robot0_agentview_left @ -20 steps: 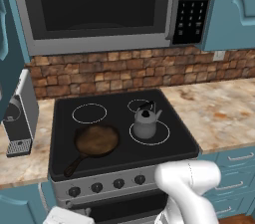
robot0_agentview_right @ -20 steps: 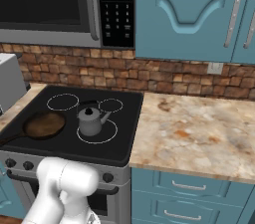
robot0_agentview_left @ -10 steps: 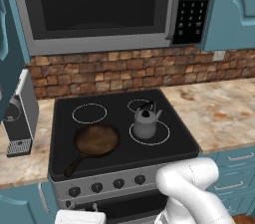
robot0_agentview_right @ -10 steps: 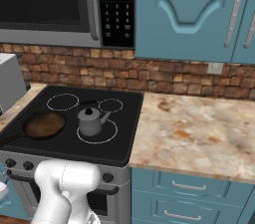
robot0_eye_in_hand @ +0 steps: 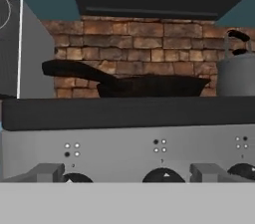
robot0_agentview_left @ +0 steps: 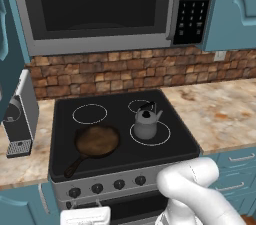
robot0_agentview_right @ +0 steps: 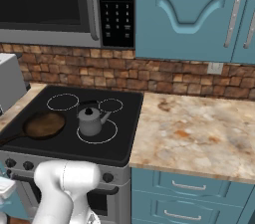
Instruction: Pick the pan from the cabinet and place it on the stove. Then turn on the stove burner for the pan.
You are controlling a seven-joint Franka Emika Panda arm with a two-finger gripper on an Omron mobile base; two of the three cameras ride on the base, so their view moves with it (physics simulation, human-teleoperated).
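Note:
The pan (robot0_agentview_left: 96,141) lies on the front left burner of the stove (robot0_agentview_left: 165,141), its long handle pointing toward the front left corner. Seen from the hand view, the pan (robot0_eye_in_hand: 149,86) sits side-on above the grey knob panel (robot0_eye_in_hand: 124,143). My gripper (robot0_eye_in_hand: 127,174) is low in front of that panel, open, with a black knob (robot0_eye_in_hand: 162,174) between its spread fingers and nothing held. My white hand (robot0_agentview_left: 85,216) shows below the left knobs (robot0_agentview_left: 97,188). The cabinet (robot0_agentview_right: 189,14) on the right wall has its doors shut.
A grey kettle (robot0_agentview_left: 146,123) stands on the front right burner, right of the pan. A coffee machine (robot0_agentview_left: 20,114) sits on the counter left of the stove. The microwave (robot0_agentview_left: 100,4) hangs above. Stone counter (robot0_agentview_right: 199,133) and teal drawers (robot0_agentview_right: 189,185) lie to the right.
My hand has slid a little to the right along the stove front, and the elbow has shifted with it. Pan and kettle have not moved. The jaws stay open.

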